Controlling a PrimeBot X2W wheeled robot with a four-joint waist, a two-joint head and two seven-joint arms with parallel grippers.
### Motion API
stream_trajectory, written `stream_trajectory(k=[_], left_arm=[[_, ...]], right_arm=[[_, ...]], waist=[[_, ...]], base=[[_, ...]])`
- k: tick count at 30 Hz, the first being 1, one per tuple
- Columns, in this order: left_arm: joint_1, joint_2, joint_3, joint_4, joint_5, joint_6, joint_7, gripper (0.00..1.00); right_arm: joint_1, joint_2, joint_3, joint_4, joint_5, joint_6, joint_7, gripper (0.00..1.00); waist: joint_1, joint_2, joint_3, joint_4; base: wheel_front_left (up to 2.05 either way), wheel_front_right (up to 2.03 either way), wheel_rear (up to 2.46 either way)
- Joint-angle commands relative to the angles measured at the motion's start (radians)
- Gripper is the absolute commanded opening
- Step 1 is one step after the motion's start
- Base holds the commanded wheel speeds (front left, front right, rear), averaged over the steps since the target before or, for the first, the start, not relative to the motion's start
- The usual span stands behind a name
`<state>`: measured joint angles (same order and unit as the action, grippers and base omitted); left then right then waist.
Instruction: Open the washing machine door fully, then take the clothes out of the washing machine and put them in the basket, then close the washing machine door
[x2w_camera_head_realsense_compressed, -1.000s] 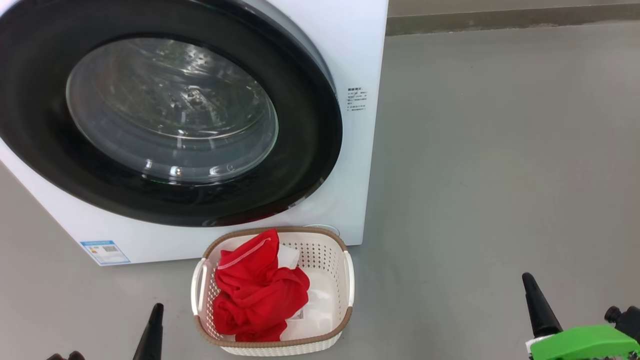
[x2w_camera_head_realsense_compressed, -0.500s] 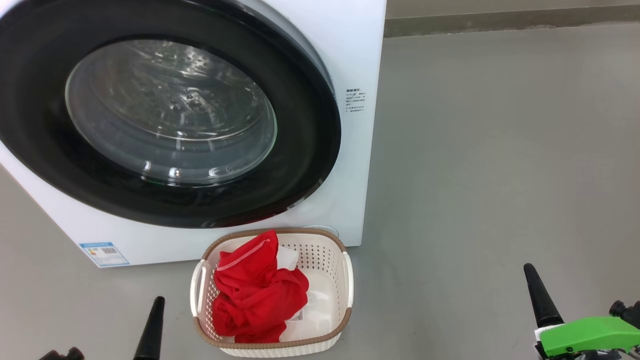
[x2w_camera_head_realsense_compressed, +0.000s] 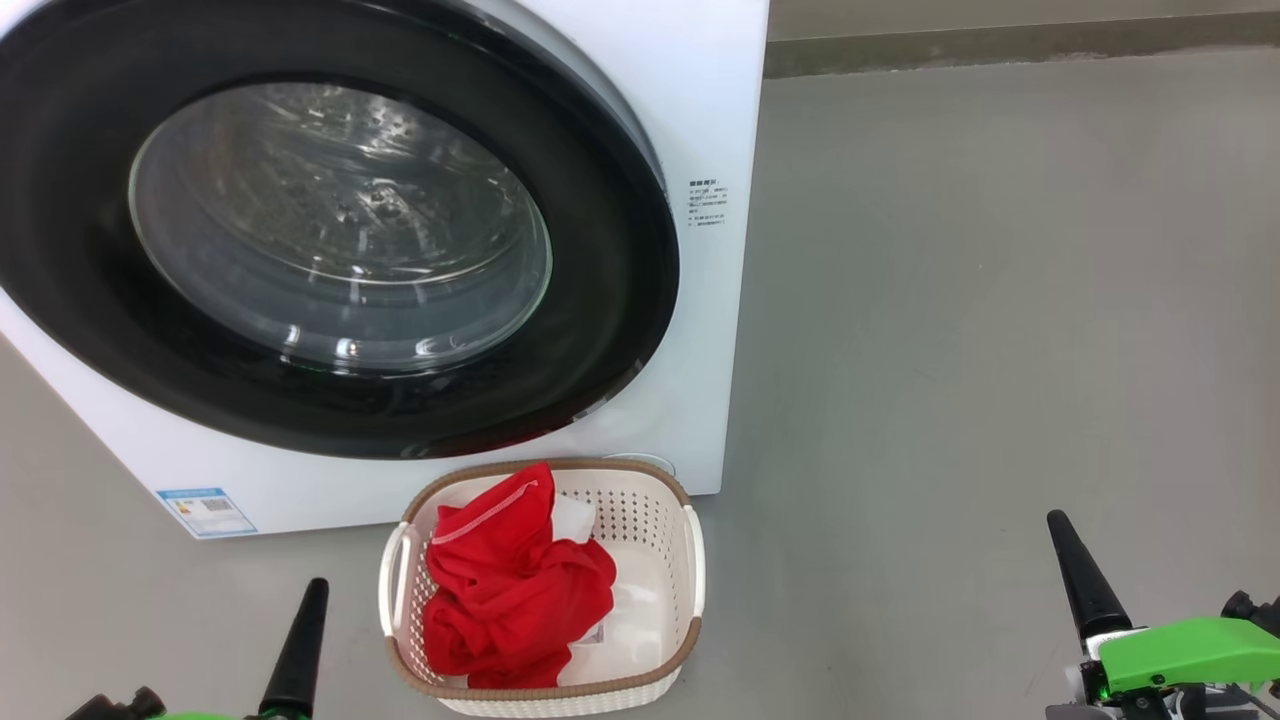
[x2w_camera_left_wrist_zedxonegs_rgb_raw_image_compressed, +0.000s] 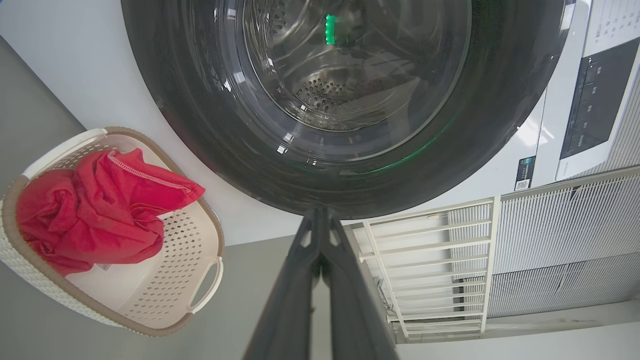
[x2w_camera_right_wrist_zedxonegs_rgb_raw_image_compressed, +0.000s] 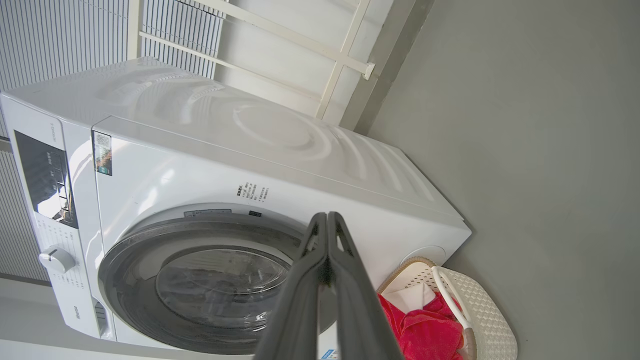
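The washing machine door (x2w_camera_head_realsense_compressed: 340, 230) sits closed on the washing machine (x2w_camera_head_realsense_compressed: 715, 120). The red clothes (x2w_camera_head_realsense_compressed: 510, 600) lie in the basket (x2w_camera_head_realsense_compressed: 692, 560), which stands on the floor (x2w_camera_head_realsense_compressed: 950, 350) just beside the machine's front. The left gripper (x2w_camera_head_realsense_compressed: 315, 598) and right gripper (x2w_camera_head_realsense_compressed: 1060, 535) are pressed together and hold nothing.

You are in a laundry corner of a plain utility space. A white front-loading washing machine (x2w_camera_right_wrist_zedxonegs_rgb_raw_image_compressed: 280, 165) with a control panel (x2w_camera_right_wrist_zedxonegs_rgb_raw_image_compressed: 47, 180) and dial (x2w_camera_right_wrist_zedxonegs_rgb_raw_image_compressed: 56, 260) stands on a bare grey floor (x2w_camera_head_realsense_compressed: 1000, 300), with a basket (x2w_camera_head_realsense_compressed: 640, 520) of red clothes (x2w_camera_head_realsense_compressed: 510, 600) just in front of it. Behind it you see a white railing (x2w_camera_left_wrist_zedxonegs_rgb_raw_image_compressed: 425, 265) and ribbed slatted panels (x2w_camera_left_wrist_zedxonegs_rgb_raw_image_compressed: 565, 225) against a pale wall (x2w_camera_right_wrist_zedxonegs_rgb_raw_image_compressed: 280, 60).
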<state>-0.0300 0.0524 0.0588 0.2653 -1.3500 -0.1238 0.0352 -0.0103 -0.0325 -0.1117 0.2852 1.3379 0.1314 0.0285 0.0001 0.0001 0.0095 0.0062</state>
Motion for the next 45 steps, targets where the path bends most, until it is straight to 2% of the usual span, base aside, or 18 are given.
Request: stream_trajectory(k=[1,23,45], left_arm=[[-0.046,0.009,0.031,-0.022,-0.030,-0.006,0.010,0.00],[-0.077,-0.001,0.054,-0.021,-0.254,-0.007,0.076,0.00],[-0.078,-0.002,0.055,-0.020,-0.258,-0.007,0.078,0.00]], right_arm=[[-0.053,-0.018,0.013,-0.031,0.035,-0.001,0.008,0.00],[-0.096,-0.024,0.006,-0.041,0.272,-0.001,0.077,0.00],[-0.097,-0.022,0.003,-0.041,0.275,-0.001,0.080,0.00]], waist=[[0.0000,-0.0001,0.000,0.000],[-0.0001,-0.0001,-0.006,-0.006],[-0.0001,-0.0001,-0.006,-0.006]], base=[[0.00,0.00,0.00],[0.00,0.00,0.00],[0.00,0.00,0.00]])
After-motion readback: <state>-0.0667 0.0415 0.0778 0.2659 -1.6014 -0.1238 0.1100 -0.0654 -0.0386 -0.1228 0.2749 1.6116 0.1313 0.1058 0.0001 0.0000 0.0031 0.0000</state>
